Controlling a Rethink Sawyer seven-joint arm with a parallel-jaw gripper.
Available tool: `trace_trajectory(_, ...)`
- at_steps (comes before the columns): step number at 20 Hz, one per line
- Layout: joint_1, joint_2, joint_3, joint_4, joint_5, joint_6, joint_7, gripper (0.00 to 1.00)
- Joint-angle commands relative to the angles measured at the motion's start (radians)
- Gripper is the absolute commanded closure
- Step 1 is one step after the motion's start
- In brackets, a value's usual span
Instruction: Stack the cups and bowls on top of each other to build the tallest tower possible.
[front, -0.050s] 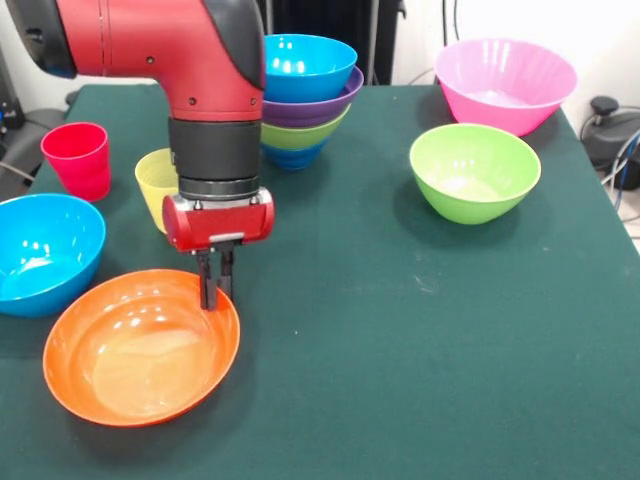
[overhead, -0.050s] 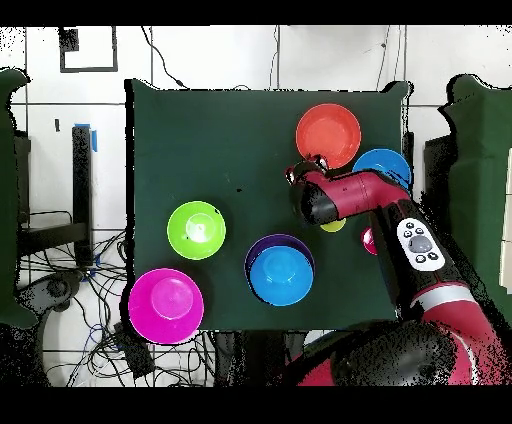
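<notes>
My gripper stands at the far rim of the orange bowl, fingers pinched on that rim, one inside and one outside. The bowl rests on the table. From overhead the gripper meets the orange bowl at its edge. The tower stands behind the arm: a light blue bowl on top, then purple, lime green and a small dark blue one lowest. A yellow cup stands just behind the gripper, partly hidden by it. The red cup stands to its left.
A second light blue bowl sits left of the orange one, nearly touching it. A lime green bowl and a big pink bowl stand at the right. The green table ends close to the orange bowl's front.
</notes>
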Motion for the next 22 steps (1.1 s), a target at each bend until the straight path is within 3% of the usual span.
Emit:
trace_trajectory(1, 0.004, 0.083, 0.113, -0.004, 0.064, 0.168, -0.147, 1.0)
trace_trajectory(9, -0.011, 0.098, 0.152, -0.012, 0.127, 0.209, -0.162, 1.0)
trace_trajectory(16, -0.007, 0.127, 0.152, -0.024, 0.114, 0.188, -0.155, 1.0)
trace_trajectory(22, 0.018, 0.098, 0.138, -0.019, 0.121, 0.199, -0.118, 1.0)
